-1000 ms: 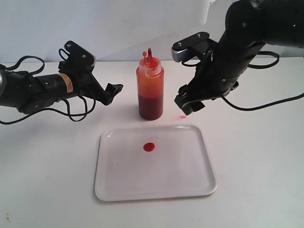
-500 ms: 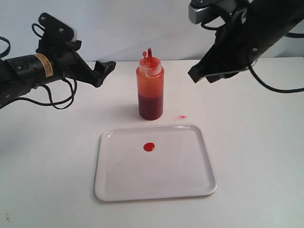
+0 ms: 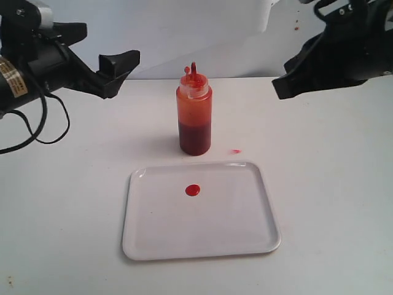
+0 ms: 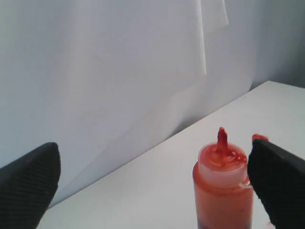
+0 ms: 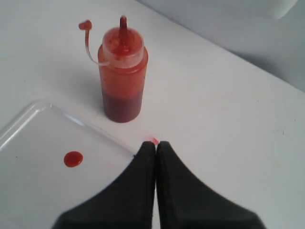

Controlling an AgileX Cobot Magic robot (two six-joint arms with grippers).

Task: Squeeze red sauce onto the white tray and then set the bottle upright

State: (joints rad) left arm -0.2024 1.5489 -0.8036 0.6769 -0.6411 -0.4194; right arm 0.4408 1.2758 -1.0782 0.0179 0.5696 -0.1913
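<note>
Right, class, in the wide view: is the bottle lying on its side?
No, the bottle stands upright just beyond the white tray, its nozzle pointing up.

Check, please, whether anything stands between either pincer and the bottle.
Nothing visible does. The bottle stands upright on the table, just beyond the white tray. The open left pincer and the shut right pincer hang raised on either side of it, with only air between.

The bottle [image 4: 219, 195] — base cropped (left wrist).
</note>
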